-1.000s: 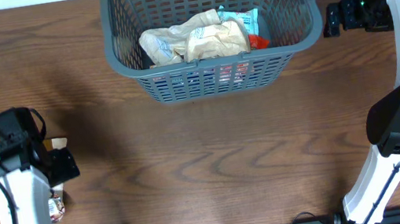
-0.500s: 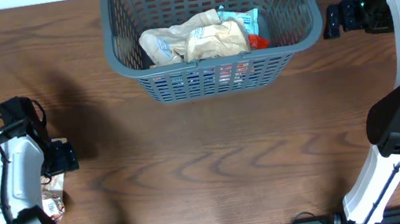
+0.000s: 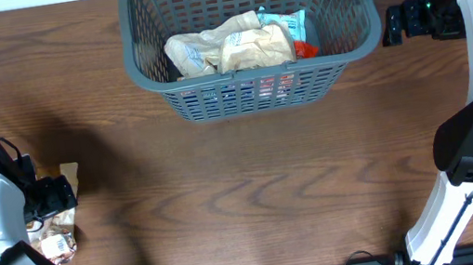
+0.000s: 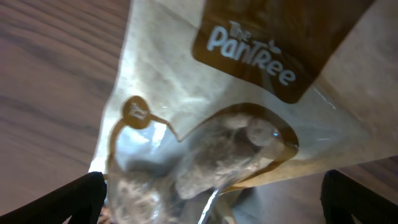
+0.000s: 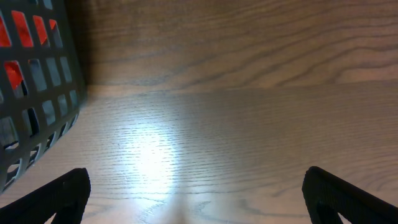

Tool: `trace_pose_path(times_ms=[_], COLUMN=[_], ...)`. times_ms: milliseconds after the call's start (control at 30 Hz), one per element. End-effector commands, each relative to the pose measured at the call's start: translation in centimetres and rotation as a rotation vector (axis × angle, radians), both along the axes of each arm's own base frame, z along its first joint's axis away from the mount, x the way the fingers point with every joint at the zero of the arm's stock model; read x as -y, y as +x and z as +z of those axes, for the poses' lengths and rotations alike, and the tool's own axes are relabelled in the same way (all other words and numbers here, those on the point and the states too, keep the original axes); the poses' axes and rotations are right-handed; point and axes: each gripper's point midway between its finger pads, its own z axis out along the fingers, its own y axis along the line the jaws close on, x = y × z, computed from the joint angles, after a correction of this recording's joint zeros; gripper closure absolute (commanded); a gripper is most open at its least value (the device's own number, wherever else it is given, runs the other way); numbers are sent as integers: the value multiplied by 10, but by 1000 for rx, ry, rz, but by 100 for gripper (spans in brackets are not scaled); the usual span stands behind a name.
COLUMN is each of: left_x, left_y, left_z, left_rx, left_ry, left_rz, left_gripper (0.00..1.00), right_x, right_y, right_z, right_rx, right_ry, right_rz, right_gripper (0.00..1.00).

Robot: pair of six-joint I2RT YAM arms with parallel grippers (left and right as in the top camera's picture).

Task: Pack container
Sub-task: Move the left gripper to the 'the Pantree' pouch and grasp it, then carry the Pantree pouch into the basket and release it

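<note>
Several snack packets (image 3: 233, 46) already lie in the large dark grey lattice-sided plastic basket (image 3: 259, 91) at the far table edge overhead; one beige windowed packet (image 3: 57, 242) waits near left, below the left gripper (image 3: 59, 192). Left wrist: its jaws spread wide over that packet, nothing clamped. Right wrist: the right gripper (image 5: 202, 196), spread and empty, hangs beside the basket wall.

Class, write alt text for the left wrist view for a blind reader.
A tan snack packet printed "The PanTree" fills the frame, pale lumpy pieces showing through its clear window. It lies on the table between the fingertips of the open left gripper.
</note>
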Motion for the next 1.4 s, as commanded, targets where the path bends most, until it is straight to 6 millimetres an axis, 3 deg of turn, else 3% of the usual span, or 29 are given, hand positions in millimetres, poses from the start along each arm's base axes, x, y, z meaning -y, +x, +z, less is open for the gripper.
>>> trace_pose_path(times_ms=[0, 300, 433, 700, 767, 867, 933, 1033, 1200, 1367], left_x=[11, 14, 17, 23, 23, 25, 27, 30, 31, 37], left_y=[-5, -7, -10, -20, -20, -16, -12, -6, 8, 35], left_z=[-15, -24, -32, -62, -64, -64, -63, -60, -40, 6], left_rx=[-6, 4, -18, -92, -92, -71, -56, -29, 20, 106], left_ry=[-53, -63, -76, -125, -126, -143, -158, -181, -171, -121], left_rz=[-15, -16, -16, 12, 15, 15, 13, 9, -12, -84], left_gripper=[1, 0, 14, 16, 21, 41, 58, 93, 94, 94], right_x=[-3, -3, -3, -1, 0, 0, 0, 1, 1, 1], right_y=[0, -1, -1, -6, -8, -9, -9, -8, -8, -7], right_z=[6, 6, 6, 5, 5, 5, 5, 5, 5, 5], right_rx=[16, 12, 12, -11, -19, -21, -20, -19, -17, -15], right_ry=[-6, -6, -6, -17, -27, -29, -29, -29, -29, -30], right_rz=[4, 4, 4, 2, 0, 0, 0, 0, 0, 0], right_gripper=[1, 1, 1, 1, 1, 1, 1, 1, 1, 1])
